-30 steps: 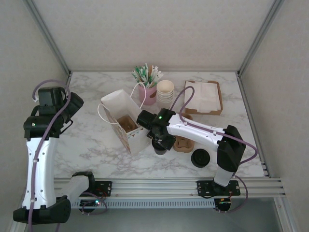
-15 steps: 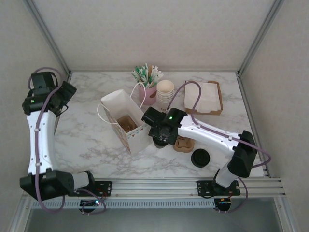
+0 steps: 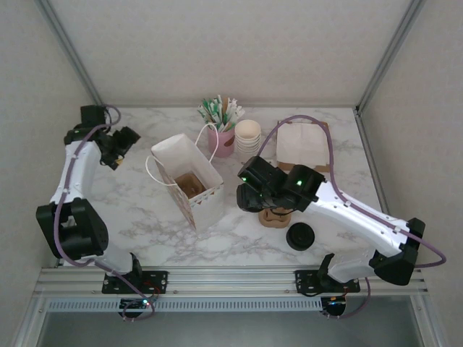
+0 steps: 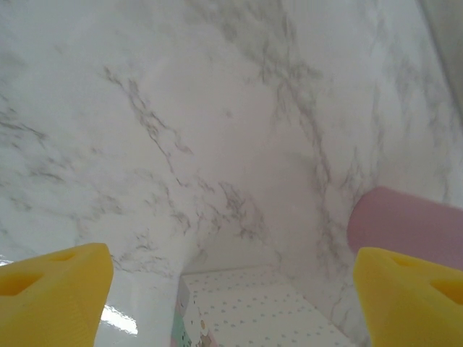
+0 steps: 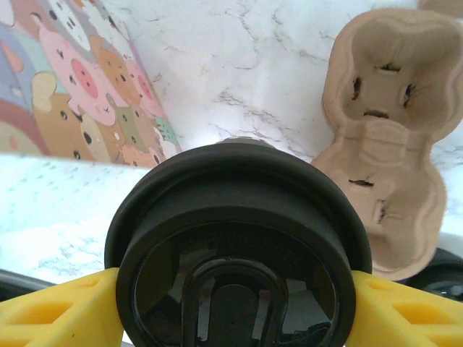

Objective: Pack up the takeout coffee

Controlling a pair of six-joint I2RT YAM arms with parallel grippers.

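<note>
While right gripper clamps glossy round-lidded takeout coffee | left gripper apart over veined marble table

The left arm goes up along the 9 o'clock edge. Its left gripper is near 10 o'clock and points toward 3 o'clock, with the jaws wide apart. The right arm stretches from 5 o'clock toward the centre, and the right gripper clamps the takeout coffee from both sides.
</note>
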